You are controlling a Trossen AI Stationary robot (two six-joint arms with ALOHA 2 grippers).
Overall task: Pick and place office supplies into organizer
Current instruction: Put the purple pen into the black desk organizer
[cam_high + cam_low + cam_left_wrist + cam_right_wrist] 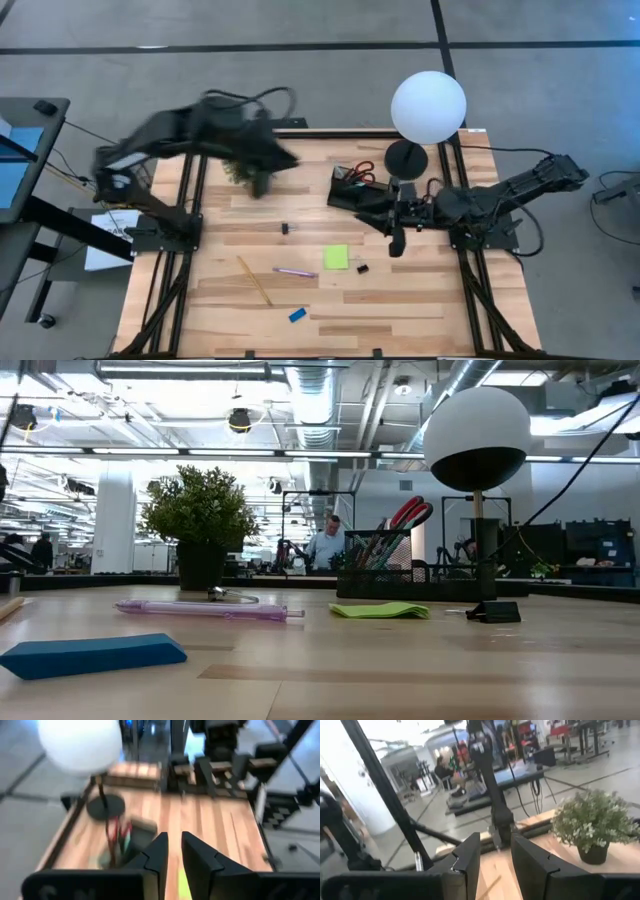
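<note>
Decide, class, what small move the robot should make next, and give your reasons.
Probably lower the right tool toward the lime-green sticky-note pad. That tool holds nothing, the pad lies loose on the table close beside it, and the organizer is near. The left tool, also holding nothing, is up over the potted plant.

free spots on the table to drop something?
Bare wood between the black clip and the organizer, and along the front edge right of the blue eraser. Crowded around the sticky-note pad, where the pink pen and yellow pencil lie.
</note>
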